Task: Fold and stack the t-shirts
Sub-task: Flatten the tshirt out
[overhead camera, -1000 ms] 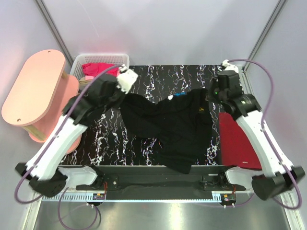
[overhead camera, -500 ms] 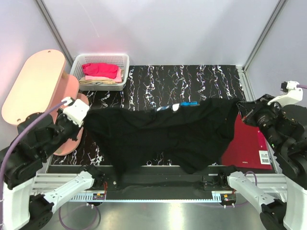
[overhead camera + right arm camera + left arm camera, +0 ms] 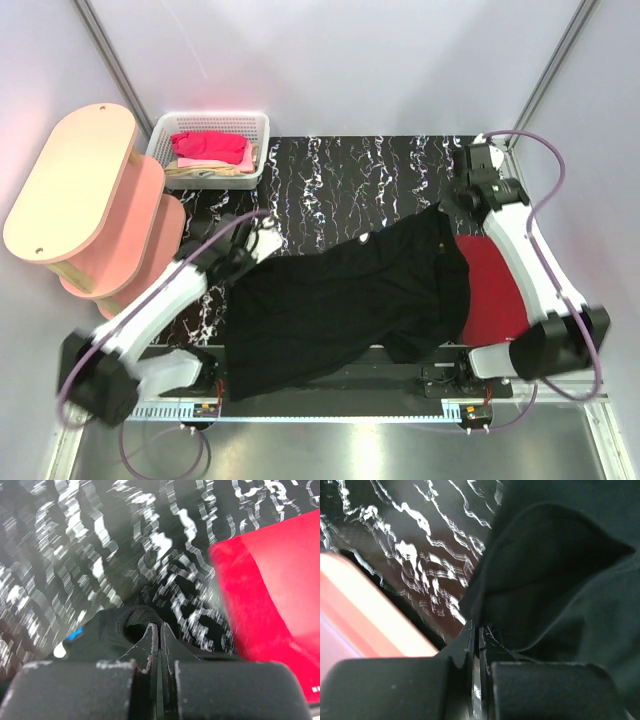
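The black t-shirt (image 3: pixel 340 300) lies spread in a slanted band across the marbled table, its lower hem draped over the front edge. My left gripper (image 3: pixel 257 243) is shut on its left corner, the cloth (image 3: pixel 560 580) bunching out from the closed jaws (image 3: pixel 476 630). My right gripper (image 3: pixel 450 205) is shut on its right corner, a fold of black cloth (image 3: pixel 110 630) curling at the jaws (image 3: pixel 160 627). A dark red folder or box lies flat at the right, partly under the black shirt; in the right wrist view the red object (image 3: pixel 280 580) fills the right side. A bright pink t-shirt (image 3: pixel 210 147) sits in the basket.
A white mesh basket (image 3: pixel 262 140) stands at the back left corner of the table (image 3: pixel 350 170). A pink three-tier oval stand (image 3: pixel 70 180) is beside the table's left edge, close to the left arm. The metal rail with the arm bases (image 3: pixel 330 385) runs along the front.
The arms, raised and spread wide with the shirt stretched between them half a second ago, have come down and inward. The black shirt now rests on the table.
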You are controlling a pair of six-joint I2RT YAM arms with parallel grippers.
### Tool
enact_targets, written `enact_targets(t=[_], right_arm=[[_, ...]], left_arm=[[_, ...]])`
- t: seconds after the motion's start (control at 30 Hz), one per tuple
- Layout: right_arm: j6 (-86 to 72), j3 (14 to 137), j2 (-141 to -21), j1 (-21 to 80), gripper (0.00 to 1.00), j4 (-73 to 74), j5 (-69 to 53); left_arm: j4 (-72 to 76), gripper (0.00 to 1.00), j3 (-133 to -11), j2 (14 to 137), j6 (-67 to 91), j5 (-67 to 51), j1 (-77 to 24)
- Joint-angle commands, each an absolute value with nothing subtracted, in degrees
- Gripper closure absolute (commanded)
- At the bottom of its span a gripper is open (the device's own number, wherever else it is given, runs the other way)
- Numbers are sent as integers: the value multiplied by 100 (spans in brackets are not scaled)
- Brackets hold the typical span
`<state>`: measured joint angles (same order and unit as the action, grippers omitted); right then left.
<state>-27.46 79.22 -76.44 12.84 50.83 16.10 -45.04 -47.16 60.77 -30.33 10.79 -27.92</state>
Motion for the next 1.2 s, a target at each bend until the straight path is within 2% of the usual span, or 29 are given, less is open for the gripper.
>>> enact_targets(t=[0.0,0.13,0.2,0.23,0.27,0.3,0.33,0.37,0.43,0.57,0.67,0.77,0.97,1.17], right_arm=[[-2760,8032,-8269,704,100,3834,1810],[-2672,8551,-9375,563,100,3718,1828],[-2672,8815,-9632,554,100,3726,1663],[-2681,8876,-9807,562,100,3718,1583],[-2707,8938,-9878,554,100,3718,1486],[-2742,8938,-9922,554,100,3709,1355],[-2751,8938,-10010,562,100,3709,1310],[-2768,8878,-10028,562,100,3700,1275],[-2751,8816,-10063,554,100,3665,1178],[-2725,8588,-10055,562,100,3551,1134],[-2751,8517,-10028,554,100,3463,1046],[-2795,8447,-10011,571,100,3437,880],[-2795,8183,-9826,563,100,3366,879],[-2804,8068,-9730,571,100,3349,896]], left_arm=[[-2365,100,-5166,7827,-3445,748,-2058],[-2276,100,-6177,9532,-3375,571,-1565],[-2294,100,-6538,9860,-3436,667,-1494],[-2311,96,-6600,9983,-3463,711,-1494],[-2329,85,-6661,10106,-3506,747,-1485],[-2338,65,-6636,10116,-3533,799,-1477],[-2329,31,-6610,10055,-3559,826,-1468],[-2338,19,-6557,9994,-3560,861,-1433],[-2425,12,-6522,9670,-3568,792,-1363],[-2715,3,-6678,9054,-3411,467,-1354],[-3023,2,-7003,8851,-3183,-304,-1362],[-3181,2,-7276,9139,-3051,-501,-1485],[-3682,6,-7734,9940,-2865,-1230,-1766],[-3937,15,-7980,10555,-2760,-1406,-1925]])
